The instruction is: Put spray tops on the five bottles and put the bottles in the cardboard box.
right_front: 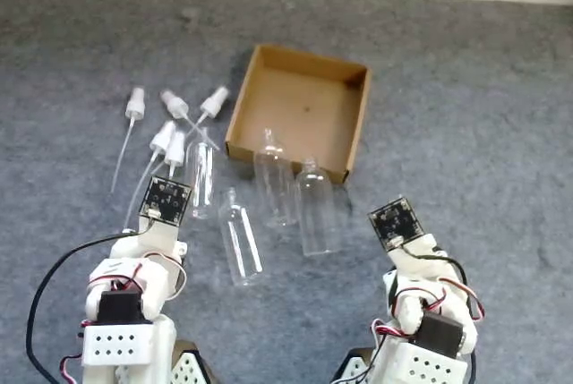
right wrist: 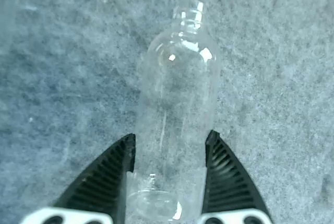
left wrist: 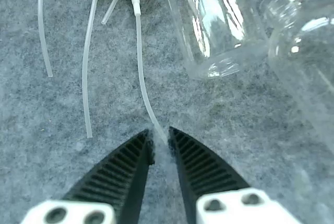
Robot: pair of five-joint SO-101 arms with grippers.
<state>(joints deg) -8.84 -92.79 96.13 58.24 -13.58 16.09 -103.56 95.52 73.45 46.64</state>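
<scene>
Several white spray tops [right_front: 170,124] with long tubes lie left of the cardboard box [right_front: 235,124]. Two clear bottles [right_front: 201,178] [right_front: 240,236] lie on the carpet, and two more [right_front: 273,178] [right_front: 315,205] are by the box's near wall. My left gripper [left wrist: 160,132] is open by a narrow gap, with the end of one top's tube [left wrist: 140,57] at its tips. My right gripper [right wrist: 168,143] holds another clear bottle [right wrist: 177,78] near its base. A finger lies against each side, and the neck points away.
Grey carpet covers the table. The box stands open-topped at the middle back, with nothing inside it. My left arm [right_front: 168,200] is at the near left and my right arm [right_front: 394,221] at the near right. Bare carpet lies right of the box.
</scene>
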